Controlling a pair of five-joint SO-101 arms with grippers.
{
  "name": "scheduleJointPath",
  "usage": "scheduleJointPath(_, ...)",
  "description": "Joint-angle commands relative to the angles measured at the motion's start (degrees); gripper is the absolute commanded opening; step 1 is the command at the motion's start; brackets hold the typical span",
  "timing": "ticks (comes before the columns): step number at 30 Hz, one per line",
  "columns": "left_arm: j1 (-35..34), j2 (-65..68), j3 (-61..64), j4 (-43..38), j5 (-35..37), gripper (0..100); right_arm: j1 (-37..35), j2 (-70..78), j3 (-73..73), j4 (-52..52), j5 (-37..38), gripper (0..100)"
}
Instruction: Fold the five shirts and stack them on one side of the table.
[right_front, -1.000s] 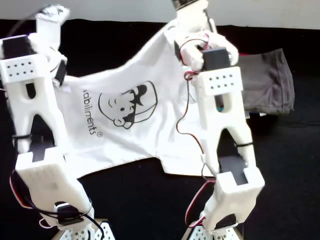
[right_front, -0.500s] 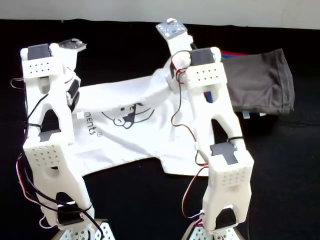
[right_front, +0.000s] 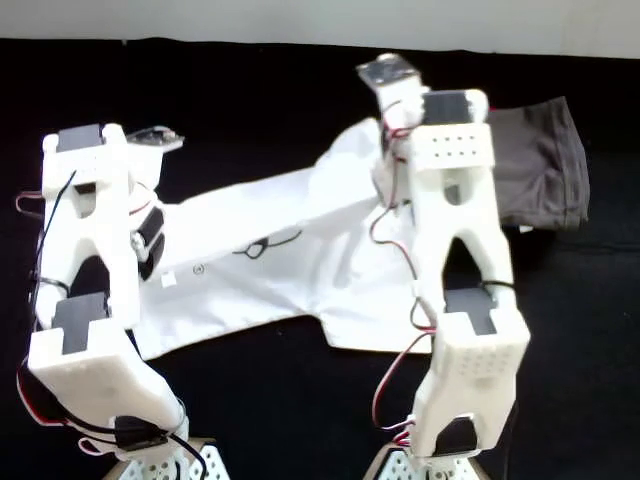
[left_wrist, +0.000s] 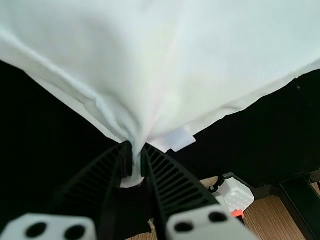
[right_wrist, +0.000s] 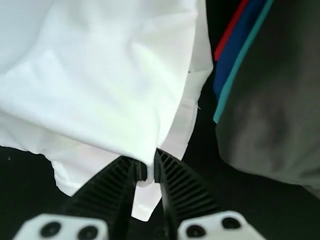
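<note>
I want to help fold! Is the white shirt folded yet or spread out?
Half folded: left gripper and right gripper each pinch the white shirt, its upper part doubled over the rest.

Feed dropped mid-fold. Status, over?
Left gripper shut on white shirt. Right gripper shut on it too. Shirt partly folded over itself. Grey folded stack close beside right gripper.

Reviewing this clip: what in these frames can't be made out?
- Print on the white shirt: in the high view it is mostly tucked under the folded-over layer.
- Number of shirts under the grey shirt: in the high view the right arm covers part of the stack. The right wrist view shows coloured edges, but the count is unclear.
- Which part of the shirt the left gripper and right gripper pinch: bunched cloth hides it in both wrist views.
</note>
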Motion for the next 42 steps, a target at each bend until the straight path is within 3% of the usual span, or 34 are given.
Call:
scheduleJointPath(1, 0.66, -3.3, 3.3, -2.46, -0.35, 1, 1.01, -8.22, 5.58, 0.66, 0.18, 0.5)
scheduleJointPath(4, 0.66, -3.3, 4.53, -2.37, -0.35, 1, -0.4, -15.69, 18.51, -0.92, 0.18, 0.5)
scheduleJointPath(12, 0.57, -3.82, 6.55, -2.02, -0.88, 1, 0.22, -36.97, 56.92, -20.09, 0.26, 0.5)
scheduleJointPath(16, 0.57, -3.82, 10.07, -2.99, -2.46, 1, 0.31, -43.82, 68.35, -24.22, 4.31, 0.5)
scheduleJointPath(20, 0.57, -3.82, 11.82, -5.27, -2.29, 1, 0.31, -47.69, 70.81, -23.78, 4.92, 0.5)
scheduleJointPath(29, -0.4, -5.14, 9.63, 0.44, -2.2, 1, 0.31, -52.53, 67.21, -17.01, 4.92, 0.5)
scheduleJointPath(37, -2.68, -6.64, 17.54, -8.0, -2.37, 1, 0.22, -52.62, 79.34, -24.4, 5.01, 0.5)
scheduleJointPath(42, -2.68, -5.32, 17.63, -9.05, -2.2, 1, 0.22, -52.62, 84.44, -29.49, 5.01, 0.5)
